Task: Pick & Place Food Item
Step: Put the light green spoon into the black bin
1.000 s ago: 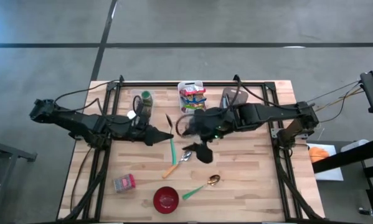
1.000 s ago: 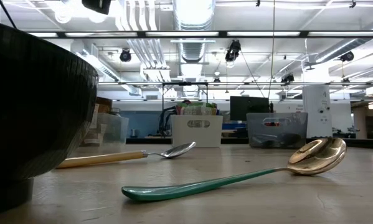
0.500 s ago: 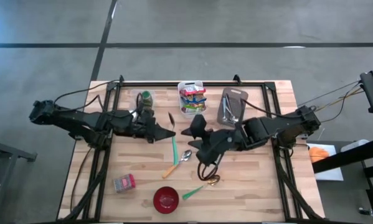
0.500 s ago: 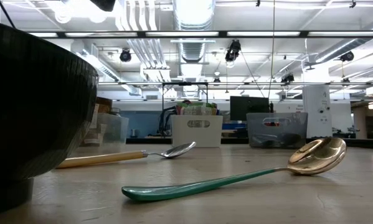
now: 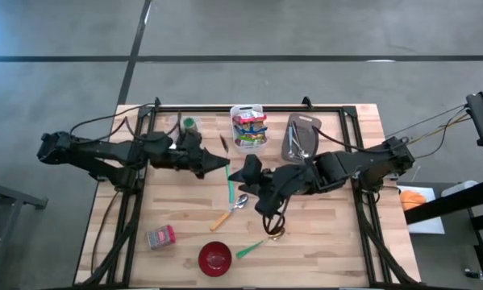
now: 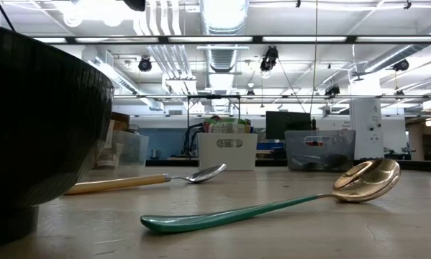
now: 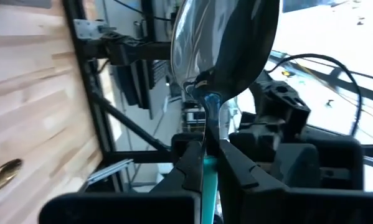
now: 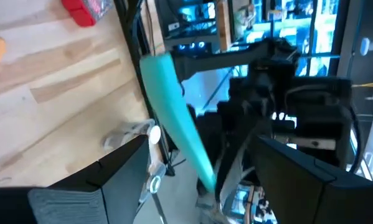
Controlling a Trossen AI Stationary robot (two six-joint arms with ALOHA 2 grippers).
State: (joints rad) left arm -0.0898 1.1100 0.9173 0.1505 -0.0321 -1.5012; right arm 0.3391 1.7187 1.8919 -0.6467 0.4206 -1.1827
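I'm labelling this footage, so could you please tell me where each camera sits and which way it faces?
High view: overhead, straight down on the table and both arms.
Low view: table height, level past the red bowl into the room; no arm shows.
Left wrist view: along the left gripper, shut on the green-handled spoon.
Right wrist view: past the open right gripper.
Both wrist views show that spoon.

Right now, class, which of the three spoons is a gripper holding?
The teal-handled spoon, pinched in the left gripper; the wooden-handled spoon and the gold-bowled spoon lie flat on the table.
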